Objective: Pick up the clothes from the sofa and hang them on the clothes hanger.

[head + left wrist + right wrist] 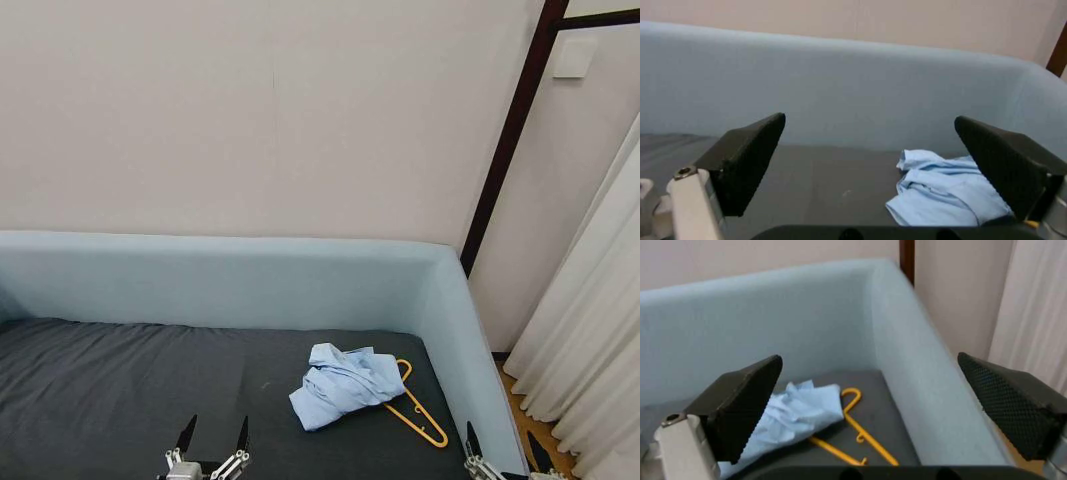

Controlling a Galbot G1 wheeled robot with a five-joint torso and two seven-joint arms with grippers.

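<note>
You are holding both arms low at the near edge of the sofa (250, 285), and neither is touching anything. The left gripper (214, 434) is standing wide and empty. The right gripper (499, 447) is also spread wide with nothing in it, and it is sitting close beside the sofa's end wall.

The clothes (343, 386) are lying as one crumpled light-blue bundle on the dark seat, ahead of the left gripper and off to its right, and ahead of the right gripper and off to its left. That puts them roughly between the two, but well apart from both. The yellow hanger (424, 412) is lying flat on the seat ahead of the right gripper. Its hook end is touching the bundle, and part of it is tucked under the cloth.

That overlap is your main risk, as I judge it. If you are lifting the bundle while a fold is catching the hook, the hanger is likely coming up with it, or getting flicked toward the wall.

The bundle is soft and layered, so a shallow pinch may take only one fold and let the rest sag or slip. The hanger is thin and flat on a yielding cushion — the gripper may dig into the fabric instead of getting under it, and the nearby end wall is leaving the right arm little room.
</note>
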